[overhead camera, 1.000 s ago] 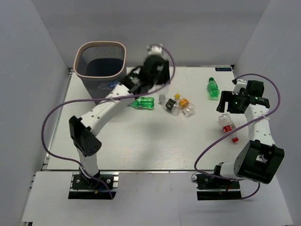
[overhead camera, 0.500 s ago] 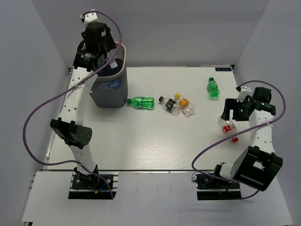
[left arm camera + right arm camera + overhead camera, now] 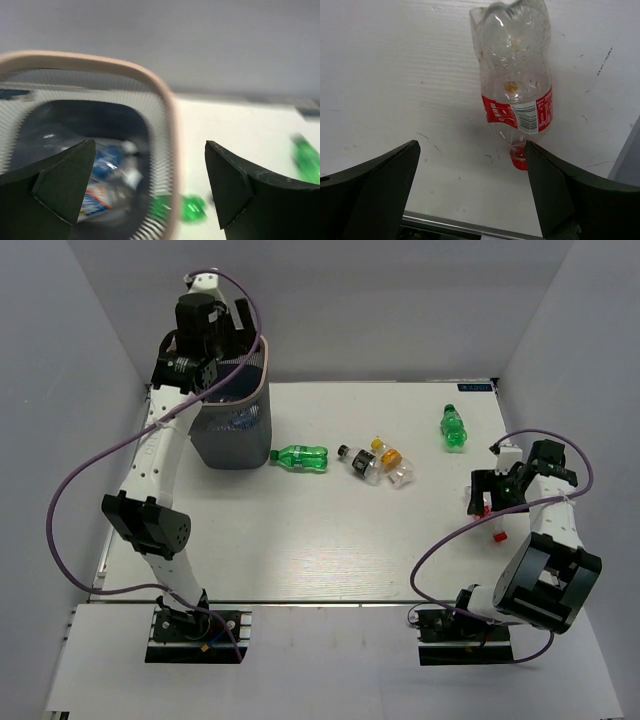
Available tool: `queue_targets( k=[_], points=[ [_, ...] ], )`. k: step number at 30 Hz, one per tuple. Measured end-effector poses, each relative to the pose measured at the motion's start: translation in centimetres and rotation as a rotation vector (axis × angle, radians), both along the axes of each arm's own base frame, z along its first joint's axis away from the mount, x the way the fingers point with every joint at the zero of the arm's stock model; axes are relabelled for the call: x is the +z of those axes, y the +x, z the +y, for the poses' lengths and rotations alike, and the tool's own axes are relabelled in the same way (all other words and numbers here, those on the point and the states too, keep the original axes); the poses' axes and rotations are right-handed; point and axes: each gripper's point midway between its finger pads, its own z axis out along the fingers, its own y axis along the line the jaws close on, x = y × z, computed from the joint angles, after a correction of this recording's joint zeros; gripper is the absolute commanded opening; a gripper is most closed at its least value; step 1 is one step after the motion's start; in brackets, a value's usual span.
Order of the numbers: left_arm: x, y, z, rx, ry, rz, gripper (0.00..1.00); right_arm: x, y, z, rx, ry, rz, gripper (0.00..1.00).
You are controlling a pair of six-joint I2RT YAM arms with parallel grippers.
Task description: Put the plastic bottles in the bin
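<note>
My left gripper (image 3: 215, 328) hangs open over the bin (image 3: 262, 368), a dark mesh basket with a pale rim (image 3: 167, 107). Nothing is between its fingers. Blue-labelled bottles (image 3: 105, 172) lie inside the bin. A green bottle (image 3: 300, 456) lies on the table just right of the bin, also seen as the green bottle (image 3: 192, 207). Mid-table lie a black-capped bottle (image 3: 353, 459) and an orange-labelled one (image 3: 388, 454). A second green bottle (image 3: 453, 427) lies far right. My right gripper (image 3: 489, 490) (image 3: 471, 150) is open above a clear red-labelled bottle (image 3: 515, 85), whose red cap (image 3: 519, 160) sits by the right finger.
The white table's right edge (image 3: 503, 440) and the grey side wall (image 3: 626, 160) run close to the red-labelled bottle (image 3: 488, 508). A metal rail (image 3: 470, 225) borders the table below my right fingers. Purple cables loop from both arms.
My left arm swung from mid-table to above the bin and its jaws opened there. My right gripper dropped toward the red-labelled bottle and opened a little wider.
</note>
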Motion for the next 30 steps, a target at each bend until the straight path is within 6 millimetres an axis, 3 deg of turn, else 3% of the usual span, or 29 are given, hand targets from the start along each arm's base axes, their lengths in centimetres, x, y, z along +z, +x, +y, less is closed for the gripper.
queue_targets(
  k=[5,8,12,16,18,20,21,23,24,27,30],
  points=[
    [-1.8,-3.9,-8.7,-0.388,-0.065,0.036,1.0,-2.9,0.0,-1.5,0.005,-0.069,0.041,0.91],
    [-5.6,-7.9,-13.4,-0.569,-0.079,0.128,1.0,-3.6,1.2,-2.8,0.006,-0.121,0.022,0.91],
    [-11.9,-13.4,-17.4,-0.726,-0.08,0.272,1.0,-5.0,2.2,-3.8,0.02,-0.174,0.005,0.91],
    [-17.7,-17.8,-18.5,-0.775,-0.08,0.402,1.0,-6.5,2.7,-4.4,0.06,-0.197,0.016,0.91],
    [-19.9,-19.8,-18.8,-0.789,-0.084,0.455,1.0,-7.5,3.0,-4.4,0.083,-0.192,0.023,0.83],
    [-21.6,-21.4,-19.3,-0.803,-0.084,0.497,1.0,-8.5,3.2,-4.1,0.106,-0.168,0.033,0.62],
    [-22.4,-22.3,-19.7,-0.813,-0.081,0.517,1.0,-8.5,3.4,-3.8,0.122,-0.149,0.029,0.38],
    [-23.5,-23.7,-20.4,-0.83,-0.069,0.547,1.0,-8.2,4.0,-3.5,0.149,-0.136,0.008,0.25],
    [-24.0,-24.4,-20.7,-0.837,-0.064,0.559,1.0,-8.0,4.3,-3.3,0.159,-0.122,-0.003,0.19],
    [-25.7,-26.5,-21.2,-0.854,-0.047,0.593,1.0,-6.1,4.9,-2.1,0.222,-0.066,-0.039,0.16],
    [-28.0,-28.5,-20.3,-0.845,-0.026,0.64,1.0,-1.0,5.9,0.6,0.326,0.029,-0.129,0.14]
  ],
)
